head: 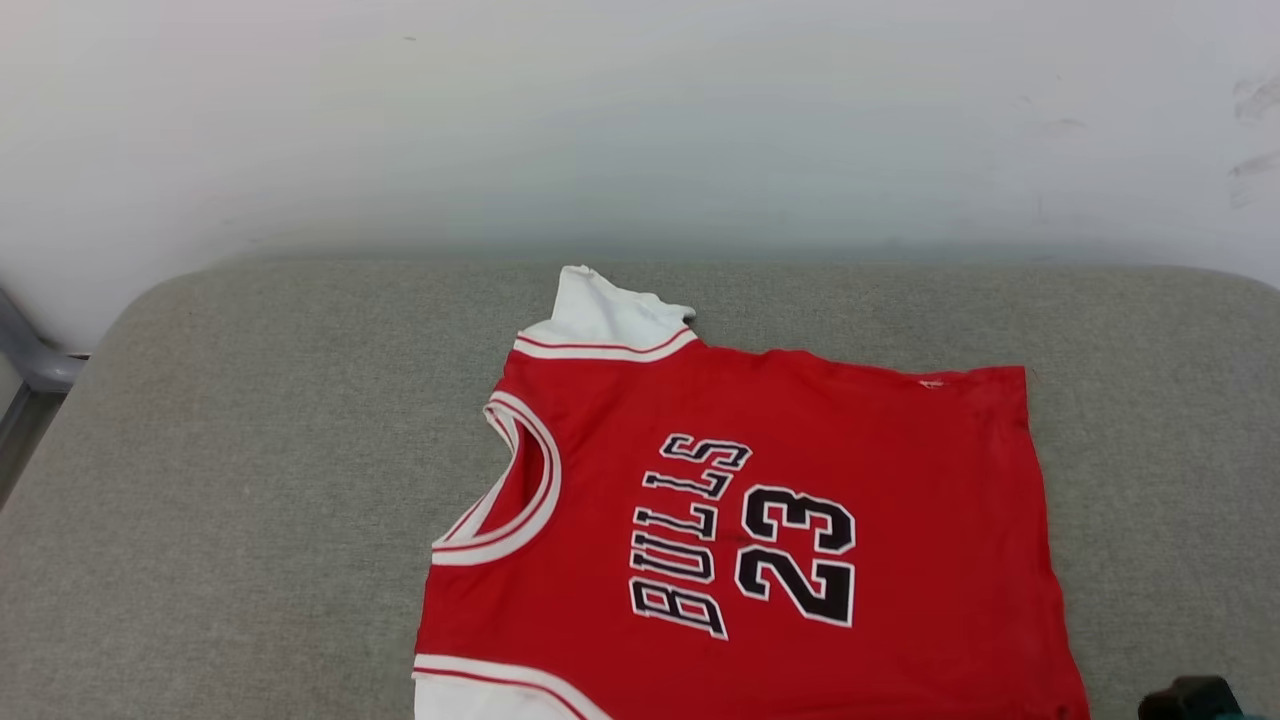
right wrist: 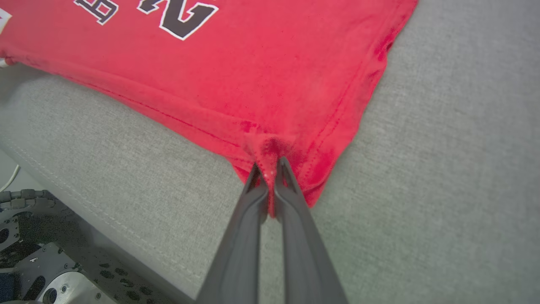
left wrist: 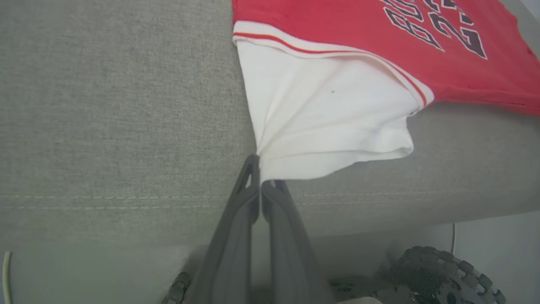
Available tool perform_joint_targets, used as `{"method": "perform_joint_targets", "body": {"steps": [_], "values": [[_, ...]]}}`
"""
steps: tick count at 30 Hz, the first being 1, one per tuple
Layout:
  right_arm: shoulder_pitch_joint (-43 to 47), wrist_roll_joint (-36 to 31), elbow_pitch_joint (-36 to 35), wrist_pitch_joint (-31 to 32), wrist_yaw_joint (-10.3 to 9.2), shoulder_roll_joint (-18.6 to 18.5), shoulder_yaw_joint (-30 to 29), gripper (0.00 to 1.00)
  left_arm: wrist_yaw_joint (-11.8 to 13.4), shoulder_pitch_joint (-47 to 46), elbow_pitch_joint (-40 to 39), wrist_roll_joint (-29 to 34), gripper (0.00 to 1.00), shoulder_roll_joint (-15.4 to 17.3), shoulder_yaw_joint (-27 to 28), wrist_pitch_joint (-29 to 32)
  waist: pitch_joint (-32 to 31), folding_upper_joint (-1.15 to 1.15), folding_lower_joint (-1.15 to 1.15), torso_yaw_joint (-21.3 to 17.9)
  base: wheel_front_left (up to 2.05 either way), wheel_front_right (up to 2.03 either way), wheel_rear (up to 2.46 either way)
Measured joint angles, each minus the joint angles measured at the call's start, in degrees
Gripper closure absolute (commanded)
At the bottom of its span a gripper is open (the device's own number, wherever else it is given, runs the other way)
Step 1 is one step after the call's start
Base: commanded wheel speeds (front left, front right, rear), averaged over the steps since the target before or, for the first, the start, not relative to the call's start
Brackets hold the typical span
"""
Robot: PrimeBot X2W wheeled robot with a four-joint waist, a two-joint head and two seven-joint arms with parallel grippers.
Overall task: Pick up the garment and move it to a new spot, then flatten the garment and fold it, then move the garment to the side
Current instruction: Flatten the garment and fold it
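Note:
The garment (head: 760,500) is a red jersey with white sleeves, striped trim and black lettering with the number 23. It lies spread flat on the grey cushion, collar toward the left and hem to the right. In the left wrist view my left gripper (left wrist: 260,174) is shut on the edge of the white sleeve (left wrist: 329,114), near the cushion's front edge. My right gripper (right wrist: 270,169) is shut on the bunched near corner of the red hem (right wrist: 295,139). The far sleeve (head: 605,315) lies folded toward the wall.
The grey cushion (head: 250,480) runs wide to the left of the garment and beyond it to the white wall (head: 640,120). A grey metal frame (head: 30,360) stands at the far left. My wheeled base (right wrist: 38,261) sits below the cushion's front edge.

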Motion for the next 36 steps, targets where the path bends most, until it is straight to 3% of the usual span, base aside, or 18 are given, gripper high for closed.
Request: {"method": "perform_joint_targets", "body": {"steps": [11, 24, 36], "values": [[5.54, -2.46, -6.09, 3.92, 0.0, 1.31, -7.37, 1.0, -1.63, -1.9, -0.69, 1.46, 1.0, 0.81, -0.79, -0.52, 0.41, 0.0, 0.01, -0.17, 0.0, 0.0, 0.0], [1.8, -2.74, -10.56, 7.04, 0.0, 3.49, -12.63, 1.0, -7.14, -21.58, 6.37, 7.11, 1.0, 0.43, -1.35, -1.49, 3.84, 0.0, 0.02, -2.39, 0.0, 0.0, 0.0], [-8.0, -2.05, -8.57, 8.2, -0.01, 6.32, -11.54, 1.0, -12.94, -40.49, 20.31, 9.2, 1.0, -2.01, -2.03, -1.51, 11.69, 0.0, 0.02, -5.25, 0.0, 0.0, 0.0]]}}
